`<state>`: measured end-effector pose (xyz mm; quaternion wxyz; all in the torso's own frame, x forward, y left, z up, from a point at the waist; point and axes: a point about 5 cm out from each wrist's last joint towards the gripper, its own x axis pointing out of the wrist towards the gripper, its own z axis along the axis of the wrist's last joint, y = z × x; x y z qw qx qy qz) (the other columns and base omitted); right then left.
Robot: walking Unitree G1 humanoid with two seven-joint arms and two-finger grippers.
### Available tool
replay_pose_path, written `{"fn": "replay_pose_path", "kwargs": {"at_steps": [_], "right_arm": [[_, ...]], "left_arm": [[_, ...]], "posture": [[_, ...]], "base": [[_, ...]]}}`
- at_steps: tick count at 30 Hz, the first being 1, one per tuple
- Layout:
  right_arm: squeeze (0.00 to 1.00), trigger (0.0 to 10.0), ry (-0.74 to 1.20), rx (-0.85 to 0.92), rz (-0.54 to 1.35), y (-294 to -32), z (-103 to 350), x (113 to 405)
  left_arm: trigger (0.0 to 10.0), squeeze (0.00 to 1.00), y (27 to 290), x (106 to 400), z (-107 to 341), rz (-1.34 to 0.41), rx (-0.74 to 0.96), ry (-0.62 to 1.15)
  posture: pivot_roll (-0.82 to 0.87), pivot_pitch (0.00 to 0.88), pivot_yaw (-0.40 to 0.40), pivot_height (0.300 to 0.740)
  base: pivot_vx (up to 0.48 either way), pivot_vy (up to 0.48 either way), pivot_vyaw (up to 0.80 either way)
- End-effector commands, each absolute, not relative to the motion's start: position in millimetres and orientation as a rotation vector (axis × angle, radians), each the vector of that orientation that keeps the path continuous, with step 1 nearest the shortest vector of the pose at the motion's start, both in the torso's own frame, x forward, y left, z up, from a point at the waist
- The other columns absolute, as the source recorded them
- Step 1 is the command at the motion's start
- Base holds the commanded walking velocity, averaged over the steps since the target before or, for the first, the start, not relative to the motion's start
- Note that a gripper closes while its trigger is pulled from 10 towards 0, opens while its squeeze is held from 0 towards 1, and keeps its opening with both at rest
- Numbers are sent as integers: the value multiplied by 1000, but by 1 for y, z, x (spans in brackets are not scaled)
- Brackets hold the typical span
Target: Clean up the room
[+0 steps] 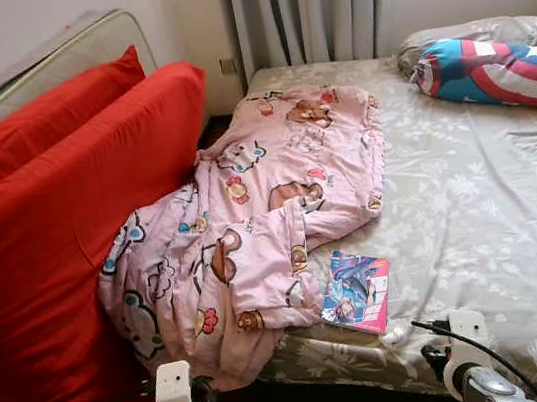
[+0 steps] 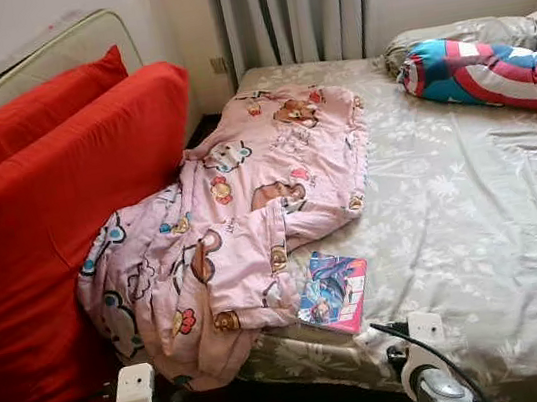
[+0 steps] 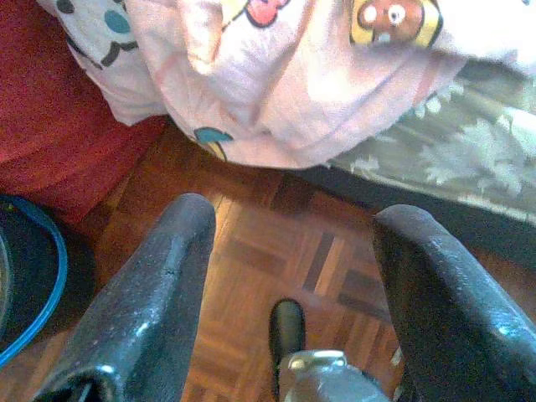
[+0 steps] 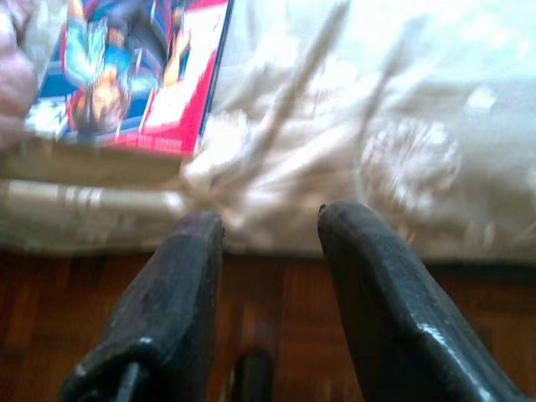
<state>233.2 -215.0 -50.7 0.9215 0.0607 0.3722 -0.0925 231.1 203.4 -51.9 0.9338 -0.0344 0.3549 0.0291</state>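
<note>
Beside the bed (image 1: 471,201), you are holding both end effectors (image 3: 285,276) (image 4: 268,251) low and open-fingered, empty, facing the rumpled pink blanket (image 1: 252,224) and magazine (image 1: 357,292) awaiting tidying at the mattress edge.

Pink cartoon-print blanket (image 1: 259,202), red cushions (image 1: 62,242), grey floral bedsheet (image 1: 481,200).

Book cover (image 1: 357,291): printed artwork, lettering too small and blurred to read.
Blanket (image 1: 250,214): cartoon figures, no legible words.
</note>
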Motion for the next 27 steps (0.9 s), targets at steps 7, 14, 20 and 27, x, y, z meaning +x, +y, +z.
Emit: {"fn": "replay_pose_path", "kwargs": {"at_steps": [7,14,20,27], "right_arm": [[0,10000,561,139,-201,-212,-40,240],[0,10000,474,92,-221,-214,-35,238],[0,10000,-23,-26,-144,-227,55,303],[0,10000,-176,-83,-121,-227,82,312]], "left_arm": [[10000,0,209,229,-48,109,-115,613],[10000,0,210,225,-47,149,-182,545],[10000,0,209,226,-47,152,-191,545],[10000,0,208,230,-45,145,-182,538]], "posture": [[53,0,41,740],[53,0,18,740],[24,0,12,740],[4,0,8,740]], "base": [[0,0,0],[0,0,0],[0,0,0],[0,0,0]]}}
